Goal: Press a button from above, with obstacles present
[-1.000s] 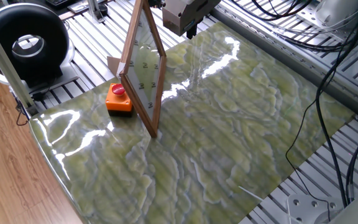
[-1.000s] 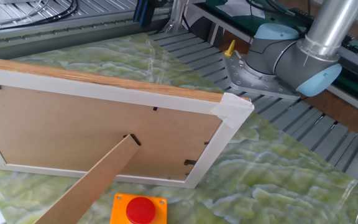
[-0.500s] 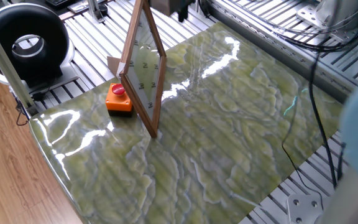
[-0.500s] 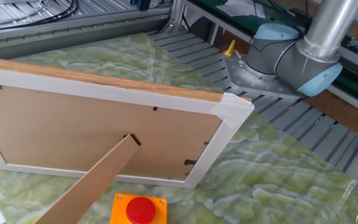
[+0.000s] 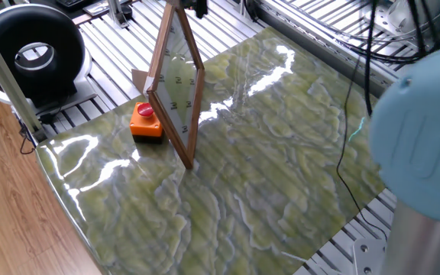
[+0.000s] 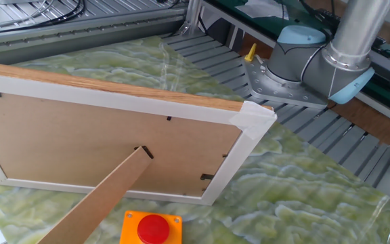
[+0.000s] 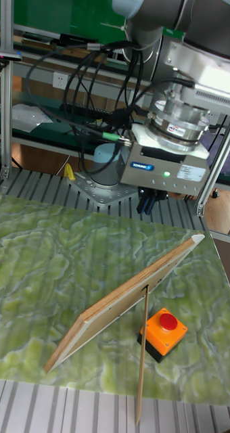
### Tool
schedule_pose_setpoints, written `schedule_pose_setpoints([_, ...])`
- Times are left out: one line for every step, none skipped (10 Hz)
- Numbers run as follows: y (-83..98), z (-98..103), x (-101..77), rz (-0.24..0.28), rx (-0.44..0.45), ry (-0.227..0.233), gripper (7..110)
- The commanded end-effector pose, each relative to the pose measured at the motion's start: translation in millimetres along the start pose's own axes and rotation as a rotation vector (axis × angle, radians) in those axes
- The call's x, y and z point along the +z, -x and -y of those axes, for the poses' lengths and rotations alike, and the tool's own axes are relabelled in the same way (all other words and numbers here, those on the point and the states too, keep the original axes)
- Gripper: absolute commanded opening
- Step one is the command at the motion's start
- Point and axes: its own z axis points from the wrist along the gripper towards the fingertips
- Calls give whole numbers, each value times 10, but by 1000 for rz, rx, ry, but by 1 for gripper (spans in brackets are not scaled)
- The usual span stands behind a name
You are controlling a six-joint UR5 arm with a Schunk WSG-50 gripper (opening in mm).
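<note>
The button [image 5: 145,111] is a red cap on an orange box [image 5: 147,124] with a black base, near the mat's left corner. It also shows in the other fixed view [image 6: 153,228] and the tall view [image 7: 168,321]. The obstacle [image 5: 176,84], a tall wood-framed glossy-fronted panel, leans just right of it; its brown back and prop leg [image 6: 107,142] face the other fixed view. My gripper [image 7: 150,201] hangs high above the panel's upper corner [image 7: 196,238], well above and behind the button. Only its dark tips reach the top edge of one fixed view [image 5: 197,6]. Their gap is not visible.
A green marbled mat [image 5: 281,168] covers the table. A black round device [image 5: 33,53] stands at the left beyond the mat. My arm's pale blue joint [image 5: 426,130] fills the right side, with cables hanging near it. The arm's base [image 6: 296,64] sits behind the mat.
The gripper has risen and shifted left, leaving all but its tips out of one fixed view. The arm's blue joint has swung into the right of that view. Button and panel have not moved.
</note>
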Motion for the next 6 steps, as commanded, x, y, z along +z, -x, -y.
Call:
schedule_pose_setpoints([87,-92,63,-13,-25,9,7])
schedule_pose_setpoints([53,-27,62,-26,-22,-16,7])
schedule_pose_setpoints([33,-4,61,-34,-25,-26,7])
schedule_pose_setpoints([40,-25,62,-32,-60,-17,7])
schedule_pose_setpoints([85,-22,63,-14,-93,-18,7])
schedule_pose_setpoints([135,-67,64,6,-147,-1,7])
